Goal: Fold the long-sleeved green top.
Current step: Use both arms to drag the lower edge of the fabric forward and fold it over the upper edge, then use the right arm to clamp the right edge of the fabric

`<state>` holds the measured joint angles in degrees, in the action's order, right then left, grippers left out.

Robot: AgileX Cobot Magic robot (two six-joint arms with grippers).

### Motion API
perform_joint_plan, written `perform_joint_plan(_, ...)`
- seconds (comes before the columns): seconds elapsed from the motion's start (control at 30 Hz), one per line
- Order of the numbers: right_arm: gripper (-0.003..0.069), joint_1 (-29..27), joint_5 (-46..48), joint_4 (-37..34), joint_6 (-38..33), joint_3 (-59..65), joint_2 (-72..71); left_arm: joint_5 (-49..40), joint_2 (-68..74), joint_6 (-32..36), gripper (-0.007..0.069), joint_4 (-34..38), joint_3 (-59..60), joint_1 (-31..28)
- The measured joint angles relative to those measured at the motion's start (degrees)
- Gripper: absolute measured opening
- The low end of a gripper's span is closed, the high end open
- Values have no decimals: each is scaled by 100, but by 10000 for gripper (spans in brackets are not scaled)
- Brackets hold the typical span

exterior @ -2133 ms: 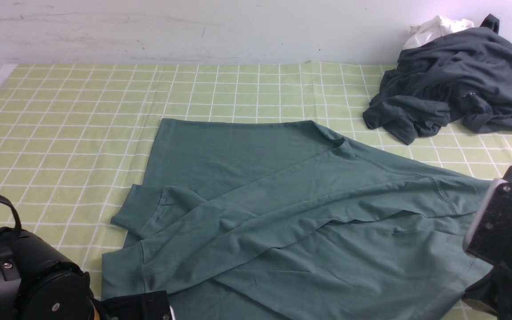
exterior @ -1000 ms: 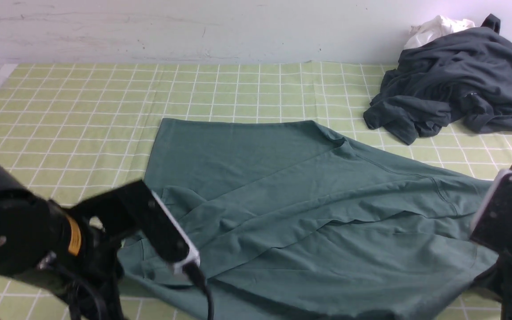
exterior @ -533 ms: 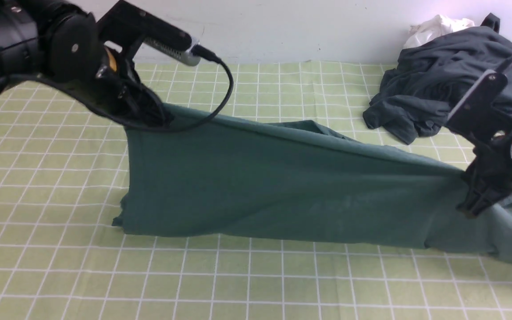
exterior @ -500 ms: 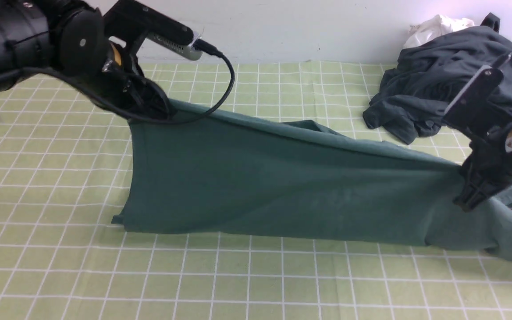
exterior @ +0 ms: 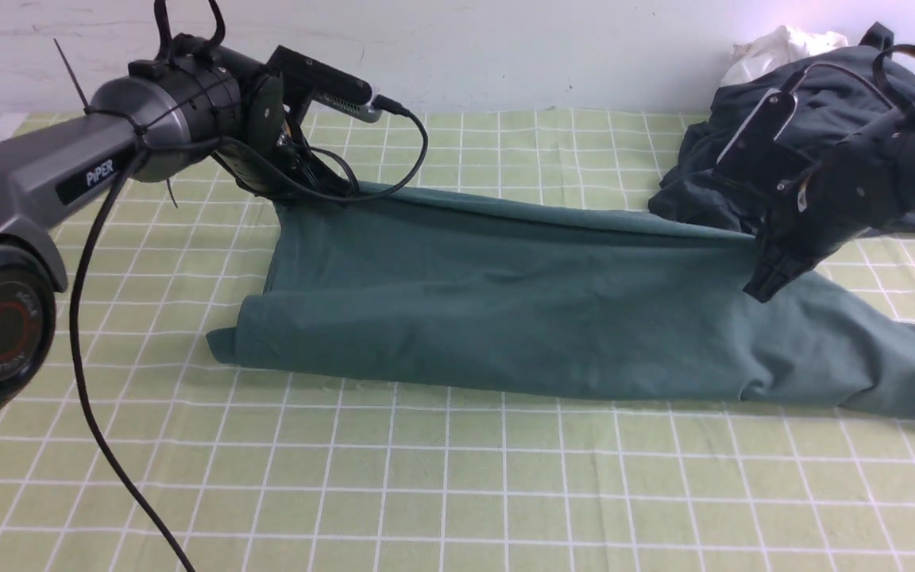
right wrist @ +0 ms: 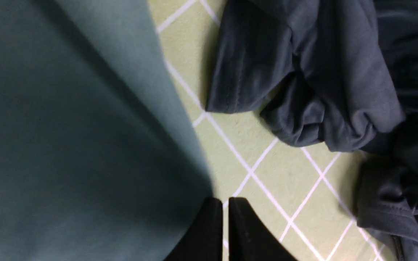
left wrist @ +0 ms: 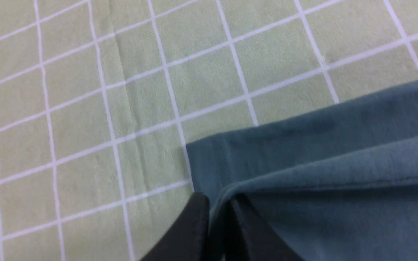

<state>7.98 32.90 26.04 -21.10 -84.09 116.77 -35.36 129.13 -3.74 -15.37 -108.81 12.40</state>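
Note:
The green long-sleeved top (exterior: 505, 318) lies across the checked tablecloth, folded over lengthwise into a long band. Its near edge is a rounded fold and its far edge is lifted and taut between both grippers. My left gripper (exterior: 330, 191) is shut on the far left corner. In the left wrist view (left wrist: 218, 203) a fold of the top (left wrist: 321, 163) sits between the fingers. My right gripper (exterior: 759, 290) is shut at the far right part of that edge. In the right wrist view (right wrist: 225, 203) the top (right wrist: 67, 127) runs up to one finger, with a thin slit at the tips.
A dark charcoal-grey garment (exterior: 696, 191) is heaped at the back right, close behind my right gripper, and shows in the right wrist view (right wrist: 303, 72). A small white garment (exterior: 775, 48) lies behind it. The yellow-green tablecloth (exterior: 426, 492) ends at the back wall.
Both grippers have carried the top's near edge up and over to the far side, folding it in half lengthwise. They are now lower and farther back than half a second ago.

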Motion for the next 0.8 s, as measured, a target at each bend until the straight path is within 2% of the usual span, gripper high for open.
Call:
perform_joint_plan(0.03, 61, -6, 0, 101, 132, -108, 85, 28, 88, -44, 127, -7, -87, -21)
perform_joint_plan(0.07, 67, -7, 0, 118, 161, -126, 96, 33, 101, -59, 134, -7, -110, -26)
perform_joint_plan(0.17, 175, -7, 67, 472, 887, -414, 169, -35, 152, -216, 271, -56, -315, -84)
perform_joint_plan(0.2, 188, -7, 85, 519, 945, -455, 169, -53, 152, -227, 278, -57, -335, -84)
perform_joint_plan(0.27, 254, 14, 575, 731, 1747, -775, 117, -492, 74, -249, 342, -63, -656, -98)
perform_joint_plan(0.33, 272, 57, 1295, 754, 2315, -998, -16, -1048, -59, -229, 353, 1, -899, -91)
perform_joint_plan(0.43, 246, 91, 2251, 430, 2445, -1147, -313, -1902, -426, 106, 320, 456, -1054, -80)
perform_joint_plan(0.57, 128, -73, 3382, -1180, 1568, -1149, -455, -2702, -679, 959, 232, 1603, -1022, -72)
perform_joint_plan(0.7, 8, -435, 3686, -2604, 749, -728, -275, -3382, -636, 1789, 123, 2795, -546, -20)
perform_joint_plan(0.8, -11, -675, 3543, -2464, 676, -404, -62, -3477, -598, 2213, 70, 3318, -139, 43)
